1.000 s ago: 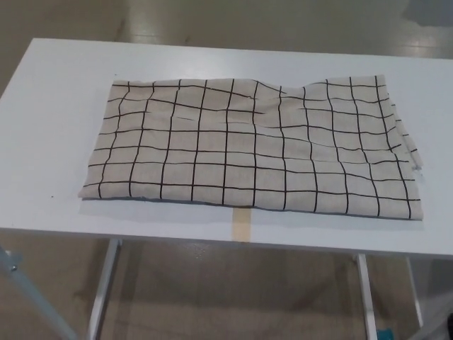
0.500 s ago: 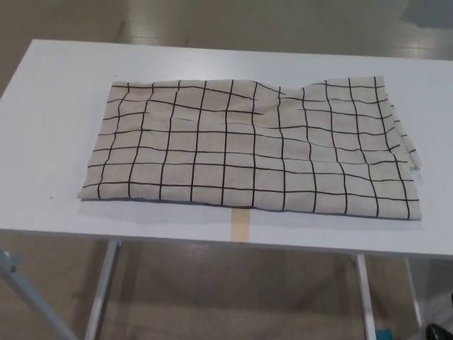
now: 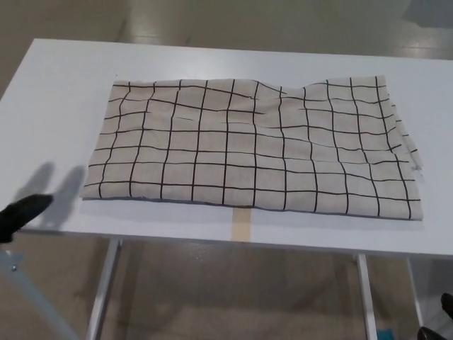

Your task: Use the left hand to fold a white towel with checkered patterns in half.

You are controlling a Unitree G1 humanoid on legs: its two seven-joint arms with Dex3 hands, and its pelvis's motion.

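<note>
While towel (image 3: 251,145) lies long axis left-right on table (image 3: 56,85), left hand (image 3: 21,212) sits near its left edge. Finger spread: cannot tell; holds nothing.

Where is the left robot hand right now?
In the head view, the left robot hand is at the lower left edge, over the table, short of the towel's near-left corner.

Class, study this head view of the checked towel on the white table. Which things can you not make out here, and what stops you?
- Left hand: cut off by the picture's left edge; open or shut cannot be told.
- Dark shape at the bottom right corner: cut by the edge, too little shows to name it.
- Towel: layers at its right side overlap; the head view hides what lies beneath.
- Table: its right end runs off the picture.
</note>
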